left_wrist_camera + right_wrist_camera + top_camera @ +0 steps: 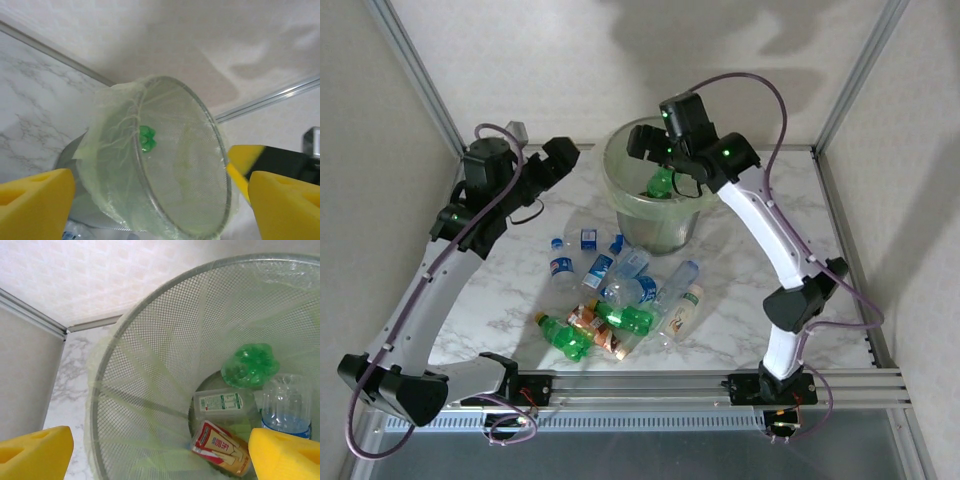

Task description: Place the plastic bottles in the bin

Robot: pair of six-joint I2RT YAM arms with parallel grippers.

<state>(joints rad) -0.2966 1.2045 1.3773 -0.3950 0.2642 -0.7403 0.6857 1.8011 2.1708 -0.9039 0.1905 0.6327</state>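
The bin (655, 228), a round mesh bucket lined with a pale green bag, stands at the back middle of the table. My right gripper (658, 158) hangs open over its mouth with nothing between its yellow pads (286, 456). Looking down into the bin (150, 390), I see a green bottle (250, 365), a clear white-labelled one (222, 402), a red-and-orange-labelled one (220, 447) and a clear blue-labelled one (286, 407). Several plastic bottles (620, 300) lie heaped in front of the bin. My left gripper (565, 155) is open and empty, left of the bin (165, 190).
The heap holds green bottles (565, 338), clear blue-capped ones (560, 265) and an orange-labelled one (595, 325). Metal frame posts (420, 75) rise at the table's back corners. The marble tabletop (740, 300) lies bare to the right of the heap.
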